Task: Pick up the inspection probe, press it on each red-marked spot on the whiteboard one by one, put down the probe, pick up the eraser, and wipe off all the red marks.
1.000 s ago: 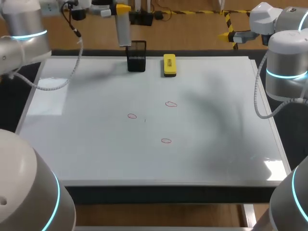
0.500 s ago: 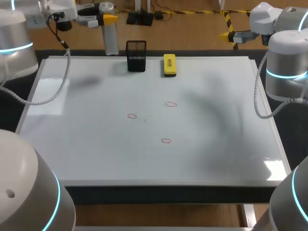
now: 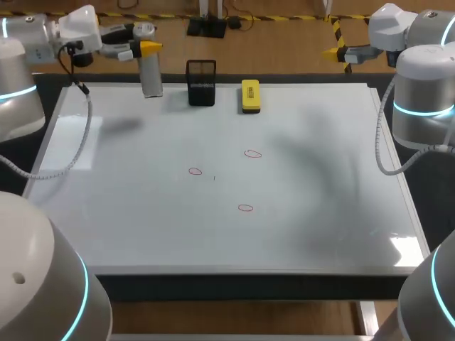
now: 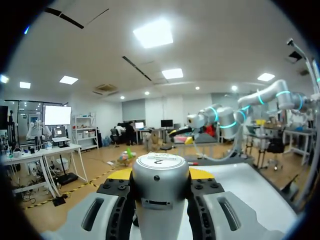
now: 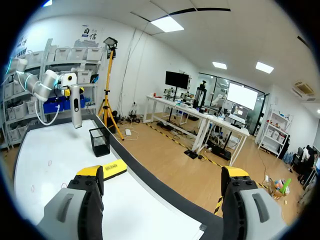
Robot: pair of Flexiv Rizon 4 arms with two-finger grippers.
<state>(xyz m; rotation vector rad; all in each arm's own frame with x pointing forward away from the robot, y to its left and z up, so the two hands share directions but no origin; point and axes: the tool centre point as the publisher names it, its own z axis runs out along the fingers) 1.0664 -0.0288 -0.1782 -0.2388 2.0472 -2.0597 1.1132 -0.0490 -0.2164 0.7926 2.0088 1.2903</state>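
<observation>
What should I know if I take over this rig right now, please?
Left gripper: shut on the probe, held upright near the whiteboard's far left corner.
Right gripper: open, empty, beyond the far right corner.
Eraser lies at the far edge, beside the black holder.
Done: probe picked up.
Left: press the three red marks, put the probe down, erase them all.

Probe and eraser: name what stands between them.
In the head view, the black holder stands between the probe and the eraser, at the whiteboard's far edge.
</observation>
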